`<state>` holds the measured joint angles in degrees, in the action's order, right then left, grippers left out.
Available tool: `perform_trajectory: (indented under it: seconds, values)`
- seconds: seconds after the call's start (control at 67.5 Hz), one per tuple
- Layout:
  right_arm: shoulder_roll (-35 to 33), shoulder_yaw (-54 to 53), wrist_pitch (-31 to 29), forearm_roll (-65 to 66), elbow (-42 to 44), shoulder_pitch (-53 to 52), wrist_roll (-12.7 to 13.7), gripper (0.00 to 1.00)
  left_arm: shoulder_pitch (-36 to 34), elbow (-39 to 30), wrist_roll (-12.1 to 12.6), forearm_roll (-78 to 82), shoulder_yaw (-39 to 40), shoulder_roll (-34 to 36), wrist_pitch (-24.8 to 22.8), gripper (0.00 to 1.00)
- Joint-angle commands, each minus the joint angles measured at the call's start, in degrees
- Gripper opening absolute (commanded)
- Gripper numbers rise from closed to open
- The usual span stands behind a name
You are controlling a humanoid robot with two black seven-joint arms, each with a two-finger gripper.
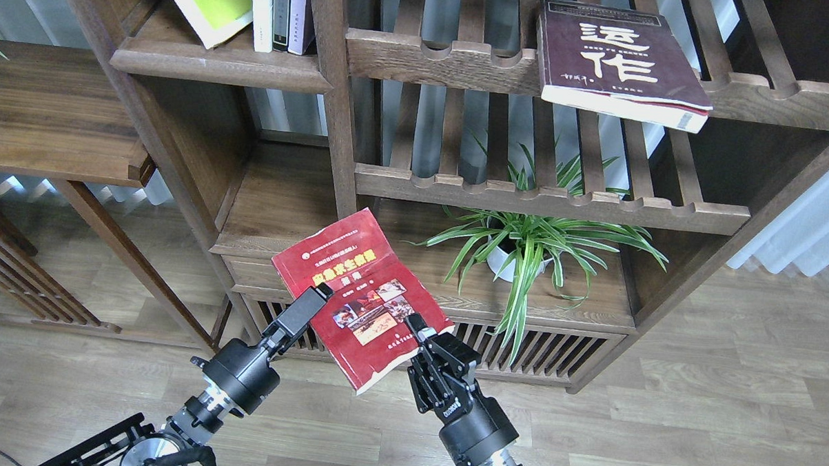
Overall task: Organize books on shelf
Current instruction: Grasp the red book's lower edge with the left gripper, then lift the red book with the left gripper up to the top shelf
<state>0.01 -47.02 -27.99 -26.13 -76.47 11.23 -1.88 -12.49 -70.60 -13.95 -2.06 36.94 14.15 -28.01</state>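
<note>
The red book (pixel 357 293) with a yellow title and photos hangs tilted in the air in front of the low cabinet. My left gripper (pixel 308 306) clamps its left edge. My right gripper (pixel 417 327) clamps its lower right edge. One finger of each lies on the cover; the other is hidden beneath. The yellow-green book (pixel 212 5) leans on the shelf (pixel 220 66), the solid board at top left. The thick maroon book (pixel 617 57) lies flat on the upper slatted rack at top right.
Thin upright white, dark and lilac books (pixel 281 14) stand right of the yellow-green one. A potted spider plant (pixel 524 247) sits on the cabinet top under the lower slatted rack (pixel 547 200). A vertical post (pixel 336 106) divides shelf from racks. A side table (pixel 53 117) stands at left.
</note>
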Motion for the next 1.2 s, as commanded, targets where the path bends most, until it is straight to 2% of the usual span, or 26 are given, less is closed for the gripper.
perform_trajectory:
  seconds: [0.0,0.044,0.104,0.504,0.8,1.185]
  values:
    - [0.0,0.5,0.0,0.8,-0.1,-0.1,0.8,0.41,0.1,0.0,0.0,0.0,0.1,0.2,0.0,0.08]
    - [0.0,0.4,0.0,1.4,-0.1,-0.2,0.7,0.50,0.1,0.0,0.1,0.0,0.1,0.3,0.0,0.08]
    - [0.0,-0.1,0.0,1.6,-0.1,-0.1,0.7,0.57,0.2,0.1,0.1,0.0,0.1,0.4,0.0,0.09]
    - [0.0,-3.0,0.0,1.9,0.7,-0.1,0.7,0.85,0.0,-1.2,0.2,0.7,0.5,2.6,0.0,0.10]
    - [0.0,-8.8,0.0,2.6,9.1,-1.3,0.3,0.88,-0.1,-1.7,0.2,11.5,1.5,6.9,0.0,0.08]
    - [0.0,-10.5,0.0,3.5,10.7,-1.6,0.1,0.88,-0.6,-4.1,0.4,23.4,12.5,7.2,0.0,0.06]
